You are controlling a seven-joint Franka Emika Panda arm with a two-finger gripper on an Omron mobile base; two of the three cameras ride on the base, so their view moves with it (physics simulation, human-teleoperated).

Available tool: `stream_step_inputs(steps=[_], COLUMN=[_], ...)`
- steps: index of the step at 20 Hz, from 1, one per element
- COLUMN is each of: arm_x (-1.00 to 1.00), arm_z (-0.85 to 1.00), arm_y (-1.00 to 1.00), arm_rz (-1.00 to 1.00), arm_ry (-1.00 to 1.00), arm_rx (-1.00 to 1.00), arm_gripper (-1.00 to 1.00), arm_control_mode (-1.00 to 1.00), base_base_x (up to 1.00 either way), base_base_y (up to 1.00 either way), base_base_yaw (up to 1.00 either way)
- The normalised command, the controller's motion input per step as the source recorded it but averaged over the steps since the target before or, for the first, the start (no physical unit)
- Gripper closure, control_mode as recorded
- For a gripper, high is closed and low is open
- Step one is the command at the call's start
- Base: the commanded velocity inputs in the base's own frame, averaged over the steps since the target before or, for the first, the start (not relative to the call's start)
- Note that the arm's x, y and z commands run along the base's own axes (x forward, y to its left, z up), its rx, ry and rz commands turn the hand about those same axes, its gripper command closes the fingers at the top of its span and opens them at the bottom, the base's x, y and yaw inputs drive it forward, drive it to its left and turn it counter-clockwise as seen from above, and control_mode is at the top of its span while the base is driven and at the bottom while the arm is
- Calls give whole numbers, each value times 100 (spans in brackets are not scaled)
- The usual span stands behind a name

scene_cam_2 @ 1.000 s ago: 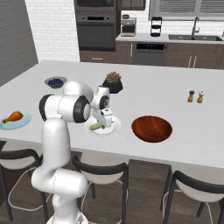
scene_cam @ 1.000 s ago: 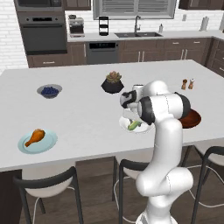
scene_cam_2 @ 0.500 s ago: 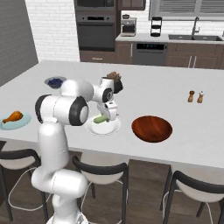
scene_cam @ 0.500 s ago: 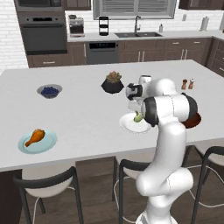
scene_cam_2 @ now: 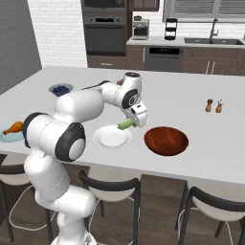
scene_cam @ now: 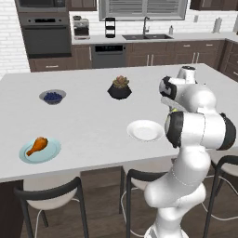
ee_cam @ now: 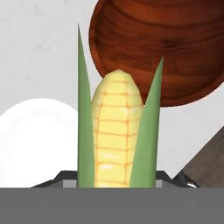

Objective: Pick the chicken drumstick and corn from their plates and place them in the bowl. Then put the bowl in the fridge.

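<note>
Kitchen desk [scene_cam_2: 191,103]: pincer [scene_cam_2: 128,123] pinching corn [scene_cam_2: 125,124], lifted between white plate [scene_cam_2: 112,138] and reddish-brown bowl [scene_cam_2: 166,140].

The light is bright and even, without a clear source. The tabletop [scene_cam: 93,125] looks pale and almost flat, with only soft, weak shadows near the white plate [scene_cam_2: 112,137]. There is no strong glare. Both base views are sharp to the edges. In the hand view the corn [ee_cam: 116,131] looks slightly soft and blocky.
</note>
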Motion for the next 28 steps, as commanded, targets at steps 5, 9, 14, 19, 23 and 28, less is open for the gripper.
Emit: stream_step_inputs(steps=[5,9,14,19,23,28], arm_x=[-37,-15,31,51,22,7], arm_z=[68,0,-1,-42,-65,-71], arm_y=[-88,-98,-73,-12,-2,0], arm_rz=[7,8,10,4,0,0], arm_ry=[-9,0,7,14,13,2], arm_rx=[-7,0,8,5,0,-8], arm_gripper=[100,100,100,100,100,100], arm_control_mode=[-100,-100,-100,-100,-100,-100], base_base_x=[0,0,0,0,0,0], base_base_y=[0,0,0,0,0,0], base_base_yaw=[0,0,0,0,0,0])
